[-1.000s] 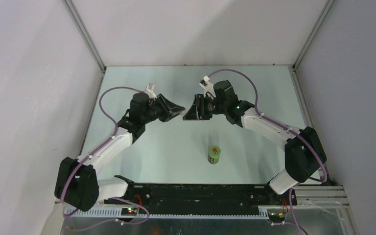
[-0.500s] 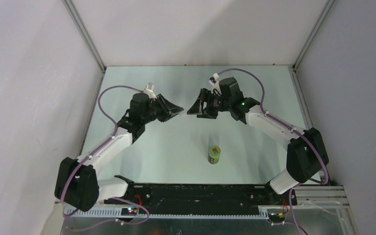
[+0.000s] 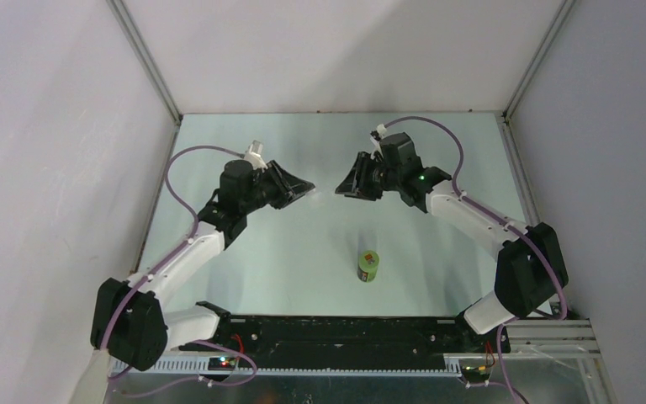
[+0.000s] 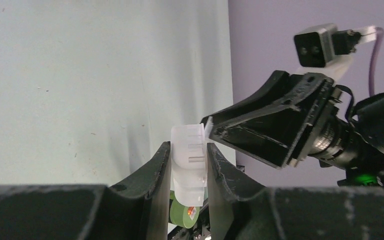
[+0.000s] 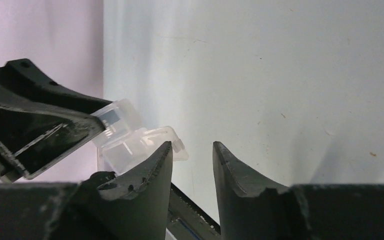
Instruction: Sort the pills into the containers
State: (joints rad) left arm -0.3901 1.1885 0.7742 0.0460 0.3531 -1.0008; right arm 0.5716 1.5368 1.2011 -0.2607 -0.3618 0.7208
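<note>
Mint table [image 3: 286,252], grey walls [image 3: 50,168]; left gripper [image 3: 307,187] clamps container [image 4: 189,142].

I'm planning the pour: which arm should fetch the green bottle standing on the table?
Likely the right. The right gripper is open and empty, and the green bottle stands on its side of centre. The left gripper is shut on the clear box.

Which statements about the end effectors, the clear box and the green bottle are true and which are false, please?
1. The left end effector grips the clear plastic box. True.
2. The right end effector is shut on the box. False: it is open and holds nothing.
3. The green bottle stands upright on the table. True.
4. An end effector holds the green bottle. False: it stands free, apart from both.
</note>
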